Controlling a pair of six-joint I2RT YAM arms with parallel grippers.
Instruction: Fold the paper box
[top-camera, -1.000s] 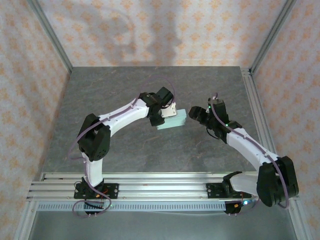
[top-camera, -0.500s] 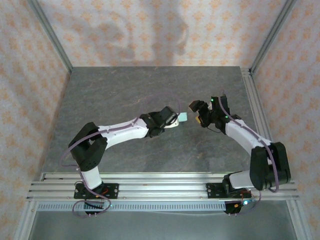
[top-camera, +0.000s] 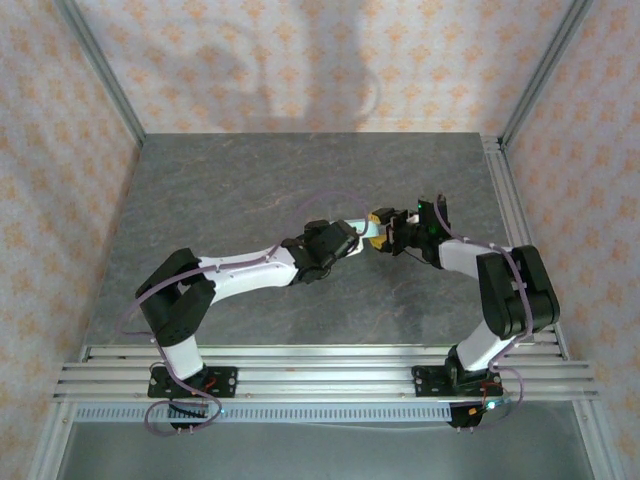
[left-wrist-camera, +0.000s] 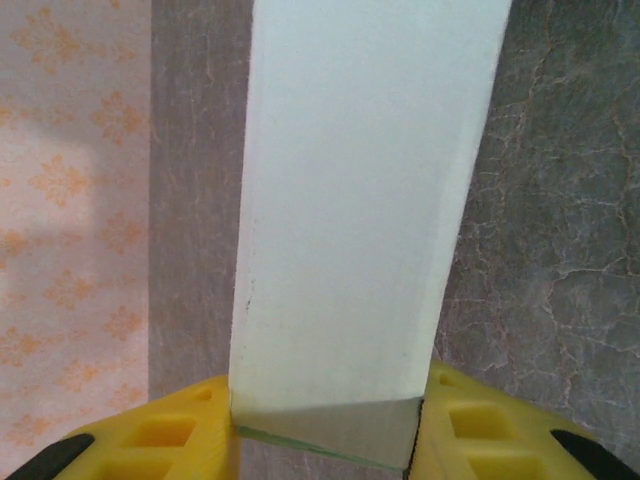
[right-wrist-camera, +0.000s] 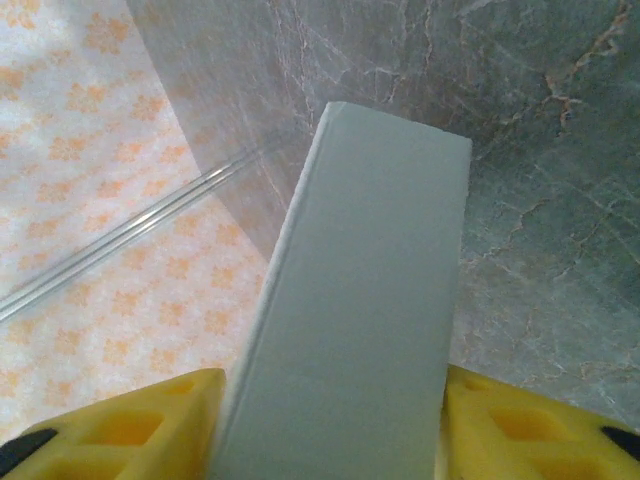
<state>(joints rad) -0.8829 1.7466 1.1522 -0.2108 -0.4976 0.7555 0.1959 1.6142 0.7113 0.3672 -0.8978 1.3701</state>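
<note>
From above, the box (top-camera: 370, 233) hangs over the table (top-camera: 230, 190), just right of its centre, with the left gripper (top-camera: 359, 237) clamped on one end and the right gripper (top-camera: 383, 231) on the other. In the left wrist view, the box (left-wrist-camera: 360, 200) runs upright over the table (left-wrist-camera: 560, 200), pinched at its near end between the left gripper's (left-wrist-camera: 325, 440) yellow fingers (left-wrist-camera: 170, 435). In the right wrist view, the box (right-wrist-camera: 365, 300) slants over the table (right-wrist-camera: 540, 150), its near end filling the gap between the right gripper's (right-wrist-camera: 330, 440) yellow fingers (right-wrist-camera: 510, 425), both touching its sides.
</note>
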